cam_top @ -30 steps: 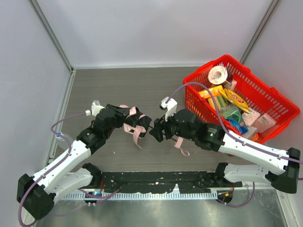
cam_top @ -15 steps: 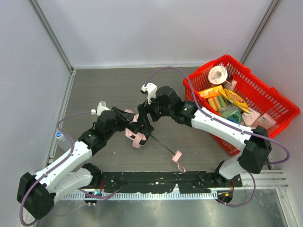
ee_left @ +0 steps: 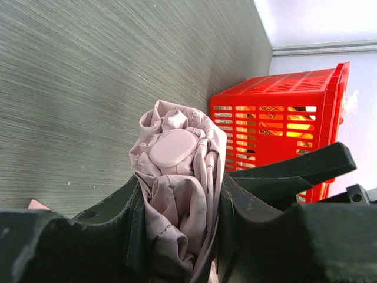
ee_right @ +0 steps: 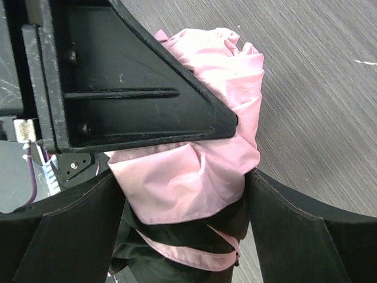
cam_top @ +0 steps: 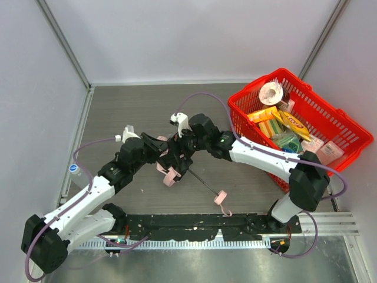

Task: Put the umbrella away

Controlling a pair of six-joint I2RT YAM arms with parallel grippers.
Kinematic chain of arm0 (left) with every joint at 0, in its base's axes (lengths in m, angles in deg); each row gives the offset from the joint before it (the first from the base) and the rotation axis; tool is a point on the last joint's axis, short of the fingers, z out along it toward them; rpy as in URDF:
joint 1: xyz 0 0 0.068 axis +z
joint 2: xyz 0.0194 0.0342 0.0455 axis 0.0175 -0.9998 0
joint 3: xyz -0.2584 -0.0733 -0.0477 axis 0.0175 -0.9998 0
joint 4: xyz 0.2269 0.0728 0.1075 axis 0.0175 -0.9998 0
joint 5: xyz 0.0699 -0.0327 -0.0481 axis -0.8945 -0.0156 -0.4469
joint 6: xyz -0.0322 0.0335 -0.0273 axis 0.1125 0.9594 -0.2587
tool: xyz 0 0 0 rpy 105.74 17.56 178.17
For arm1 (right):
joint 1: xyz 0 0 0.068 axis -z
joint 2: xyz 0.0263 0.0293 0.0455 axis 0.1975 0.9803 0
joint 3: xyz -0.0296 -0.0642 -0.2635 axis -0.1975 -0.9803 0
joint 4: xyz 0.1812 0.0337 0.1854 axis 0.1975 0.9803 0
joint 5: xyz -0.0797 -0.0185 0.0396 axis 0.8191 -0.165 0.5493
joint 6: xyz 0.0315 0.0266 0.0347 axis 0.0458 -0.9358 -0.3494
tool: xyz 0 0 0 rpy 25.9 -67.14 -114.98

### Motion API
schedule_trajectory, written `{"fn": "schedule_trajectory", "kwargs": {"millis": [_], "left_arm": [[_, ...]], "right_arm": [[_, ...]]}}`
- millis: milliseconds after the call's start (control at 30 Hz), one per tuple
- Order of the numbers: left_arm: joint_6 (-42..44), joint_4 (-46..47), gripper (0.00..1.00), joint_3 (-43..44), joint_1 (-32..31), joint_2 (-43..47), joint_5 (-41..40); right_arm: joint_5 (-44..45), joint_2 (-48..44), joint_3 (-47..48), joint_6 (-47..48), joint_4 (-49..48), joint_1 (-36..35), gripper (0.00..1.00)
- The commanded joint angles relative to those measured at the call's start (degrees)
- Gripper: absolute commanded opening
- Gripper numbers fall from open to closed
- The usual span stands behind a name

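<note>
- Our right claw (ee_right: 184,191) has left the handle (cam_top: 221,196) and now sits spread around the pink bundle of the umbrella (cam_top: 170,175), mid-frame.
- Our left claw (ee_left: 177,203) pinches the same bundle; we judge folding comes next.
</note>
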Motion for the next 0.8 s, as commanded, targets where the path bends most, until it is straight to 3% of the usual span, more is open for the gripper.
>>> {"fn": "schedule_trajectory", "kwargs": {"millis": [0, 233, 333, 400, 767], "left_arm": [[-2.0, 9.7, 0.00, 1.9, 0.1, 0.4, 3.9], [-2.1, 8.7, 0.00, 2.5, 0.1, 0.6, 4.0], [-4.2, -6.9, 0.00, 5.9, 0.2, -0.8, -0.8], [-6.1, -12.7, 0.00, 7.8, 0.2, -3.2, -3.2], [-14.6, -14.7, 0.00, 8.7, 0.1, -17.6, -0.6]], "right_arm": [[-0.9, 1.2, -0.9, -1.7, -4.2, -0.2, 0.83], [-4.7, -0.1, -3.3, -5.1, -7.8, 2.1, 0.84], [4.0, -2.4, -2.7, -2.3, -1.7, 2.0, 0.85], [5.3, -3.4, -3.4, -0.7, -1.0, 2.0, 0.86], [3.6, 2.6, -7.9, 4.3, -10.4, -0.7, 0.81]]}}
